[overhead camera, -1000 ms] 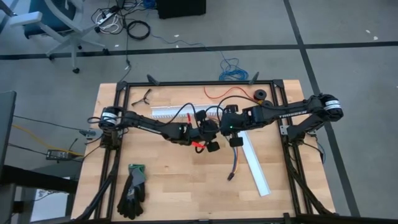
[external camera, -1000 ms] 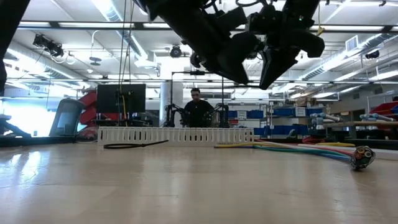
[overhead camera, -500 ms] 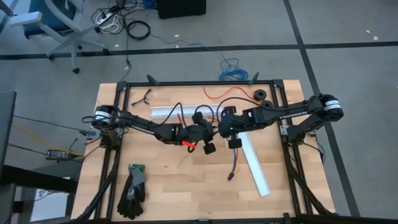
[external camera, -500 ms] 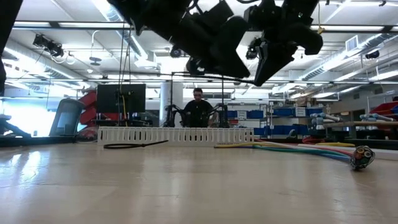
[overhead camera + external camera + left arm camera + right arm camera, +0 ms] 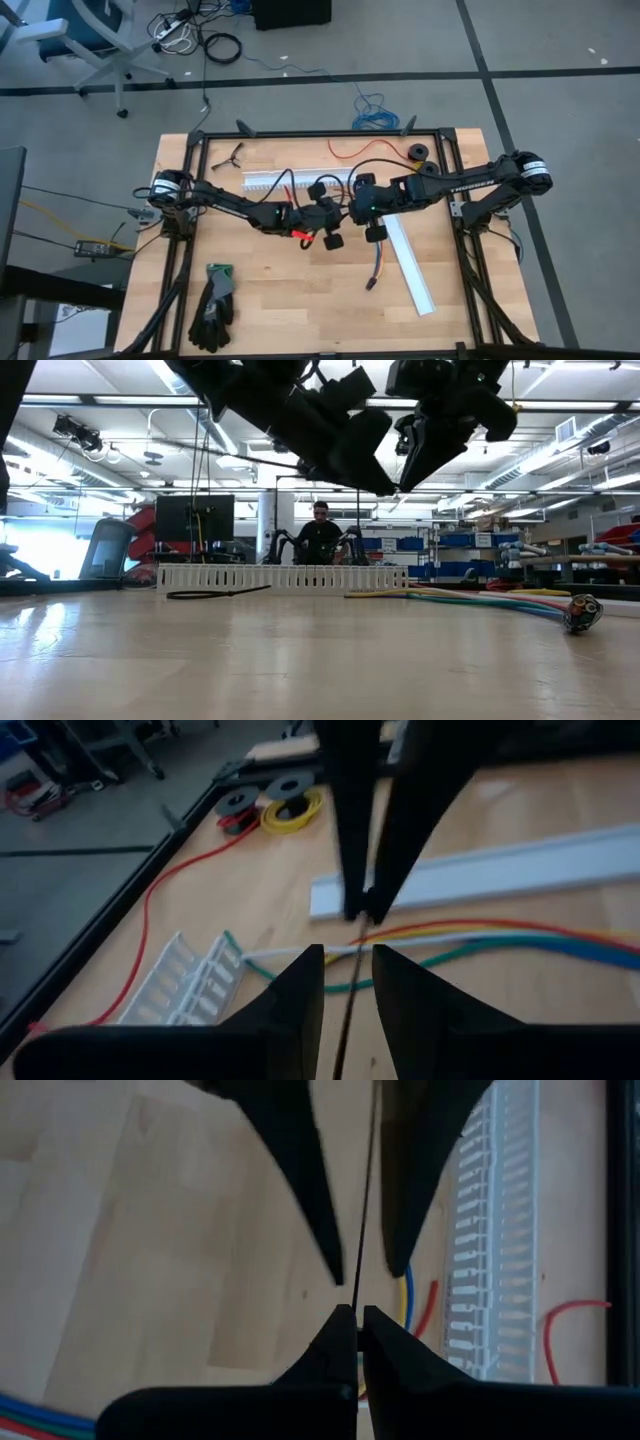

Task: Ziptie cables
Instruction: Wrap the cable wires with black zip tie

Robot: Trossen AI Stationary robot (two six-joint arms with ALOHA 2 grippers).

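Seemingly cables [image 5: 480,601] lie below both raised grippers

This is a big robot lab or workshop. Behind the wooden table [image 5: 300,660] sits a person [image 5: 320,535] at more robot arms, near a monitor [image 5: 194,518]. Long ceiling lights [image 5: 180,380] hang above the table, with shelves [image 5: 470,550] behind it.

Beyond the wooden table [image 5: 270,290], well behind the claws, the room is a workshop: long ceiling lights [image 5: 190,382] run overhead, a dark monitor [image 5: 194,518] stands off to one side, and blue storage bins [image 5: 460,543] line shelves. 1 person [image 5: 320,535] sits far back. The grey floor [image 5: 560,100] carries dark seams, loose cables [image 5: 215,45] and an office chair [image 5: 95,45].
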